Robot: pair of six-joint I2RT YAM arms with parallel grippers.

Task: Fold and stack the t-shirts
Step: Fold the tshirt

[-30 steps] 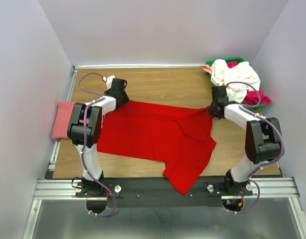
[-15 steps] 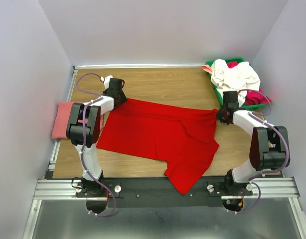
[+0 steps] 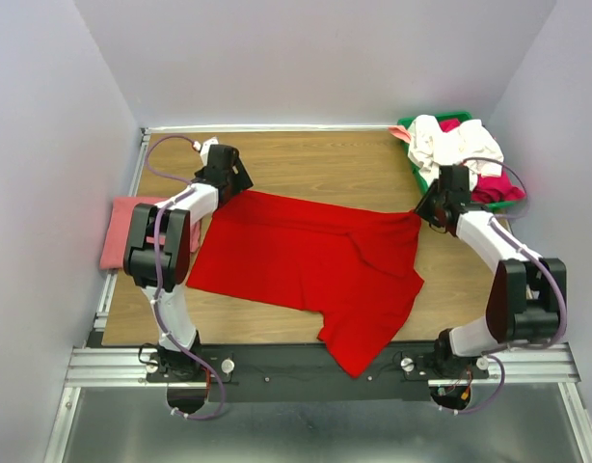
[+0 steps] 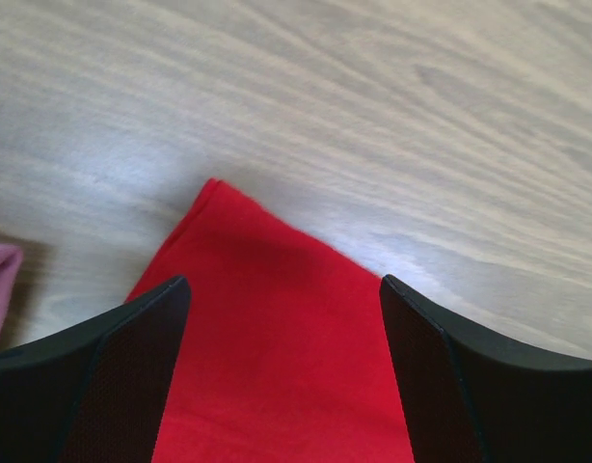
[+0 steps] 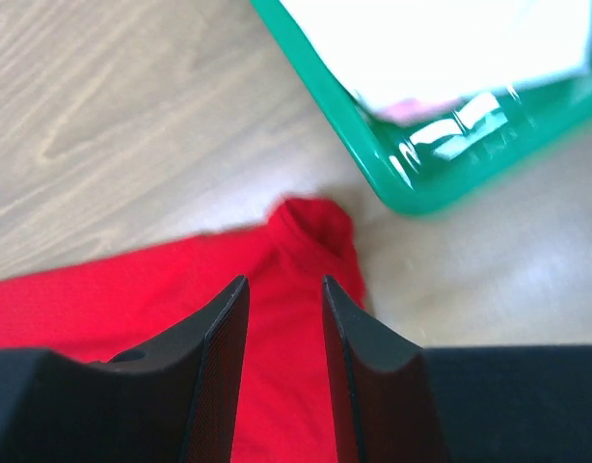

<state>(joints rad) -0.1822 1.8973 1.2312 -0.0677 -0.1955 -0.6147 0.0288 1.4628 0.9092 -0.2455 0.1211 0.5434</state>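
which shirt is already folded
The salmon-pink shirt at the far left, a neat square. The red shirt lies spread open, and the white shirt sits crumpled on the green tray.

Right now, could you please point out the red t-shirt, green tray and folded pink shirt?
red t-shirt (image 3: pixel 296 256): top view, mid body
green tray (image 5: pixel 419 181): right wrist view, near rim
folded pink shirt (image 3: pixel 118 236): top view, left part

The left arm (image 3: pixel 166 253) and right arm (image 3: pixel 516 289) alternate glossy black joint housings with white links. A lilac cable (image 3: pixel 158 150) loops along each. The fingers (image 4: pixel 94 386) are matte black wedges with finely dimpled inner faces. Silver bolts (image 3: pixel 228 366) sit beside the black bases (image 3: pixel 180 359).
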